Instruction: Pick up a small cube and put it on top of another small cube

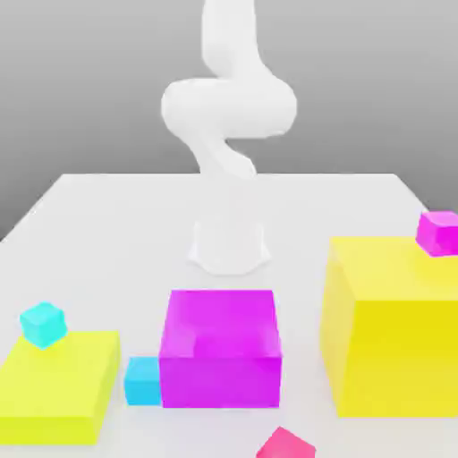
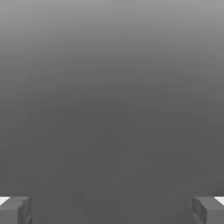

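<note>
Reaching the hot-pink cube with a clean, open grip

From the exterior view's left, a small cyan cube (image 1: 44, 325) sits on the low yellow-green block (image 1: 55, 394), and a small blue cube (image 1: 143, 381) is beside the large magenta block (image 1: 221, 358). The hot-pink cube (image 1: 287, 445) lies near the bottom edge, turned at an angle; the tall yellow block (image 1: 398, 340) is further right. The gripper (image 2: 112, 211) has its fingers wide apart, holding nothing. It should turn to match the cube's faces, then descend straight and close gently.

Smooth, rounded white arm (image 1: 229, 107)
</note>
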`<action>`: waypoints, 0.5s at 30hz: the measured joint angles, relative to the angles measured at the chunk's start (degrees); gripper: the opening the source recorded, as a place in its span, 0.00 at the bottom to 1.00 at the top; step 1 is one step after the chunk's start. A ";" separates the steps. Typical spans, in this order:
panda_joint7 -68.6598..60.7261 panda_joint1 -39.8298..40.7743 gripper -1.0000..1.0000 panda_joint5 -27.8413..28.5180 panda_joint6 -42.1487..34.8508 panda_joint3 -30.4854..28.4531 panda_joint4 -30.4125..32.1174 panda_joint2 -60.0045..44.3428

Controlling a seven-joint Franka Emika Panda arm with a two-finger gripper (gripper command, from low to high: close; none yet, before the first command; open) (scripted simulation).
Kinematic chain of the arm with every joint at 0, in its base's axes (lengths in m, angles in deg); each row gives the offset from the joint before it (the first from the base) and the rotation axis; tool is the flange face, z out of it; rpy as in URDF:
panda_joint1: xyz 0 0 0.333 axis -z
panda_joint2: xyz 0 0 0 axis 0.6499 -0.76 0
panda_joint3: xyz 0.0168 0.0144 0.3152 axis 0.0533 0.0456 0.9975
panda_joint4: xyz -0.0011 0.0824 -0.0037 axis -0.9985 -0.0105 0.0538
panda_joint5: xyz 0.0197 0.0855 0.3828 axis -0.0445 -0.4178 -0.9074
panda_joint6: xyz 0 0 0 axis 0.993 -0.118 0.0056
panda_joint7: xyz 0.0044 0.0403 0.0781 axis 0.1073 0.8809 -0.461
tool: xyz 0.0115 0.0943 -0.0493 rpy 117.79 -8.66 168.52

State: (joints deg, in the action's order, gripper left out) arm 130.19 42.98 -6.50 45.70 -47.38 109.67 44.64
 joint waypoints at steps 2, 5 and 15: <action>3.89 2.00 0.50 1.48 1.09 2.30 -0.03 -4.41; 9.62 4.42 0.50 3.91 2.64 5.26 -0.07 -10.72; 29.13 8.98 0.50 12.66 7.65 11.57 -0.23 -31.68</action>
State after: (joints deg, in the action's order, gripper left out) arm 159.32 51.97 6.16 53.35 -35.80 109.44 12.96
